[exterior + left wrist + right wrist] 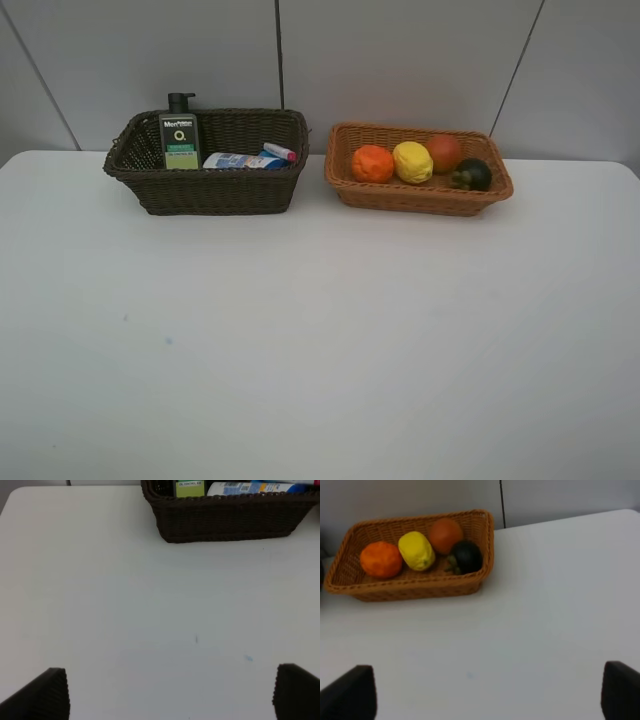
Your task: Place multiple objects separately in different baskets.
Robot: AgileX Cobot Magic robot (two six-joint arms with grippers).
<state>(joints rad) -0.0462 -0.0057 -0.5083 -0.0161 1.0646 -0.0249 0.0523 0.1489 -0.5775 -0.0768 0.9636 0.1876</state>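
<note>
The dark brown basket at the back left holds an upright dark green pump bottle, a lying white blue-capped bottle and a pink-tipped marker. In the light tan basket to its right lie an orange, a lemon, a peach and a dark mangosteen. No eraser shows. Neither arm appears in the exterior view. My left gripper is open over bare table, short of the dark basket. My right gripper is open, short of the tan basket.
The white table spreads wide in front of both baskets. A grey panelled wall rises right behind them. A small blue speck marks the tabletop near the left gripper.
</note>
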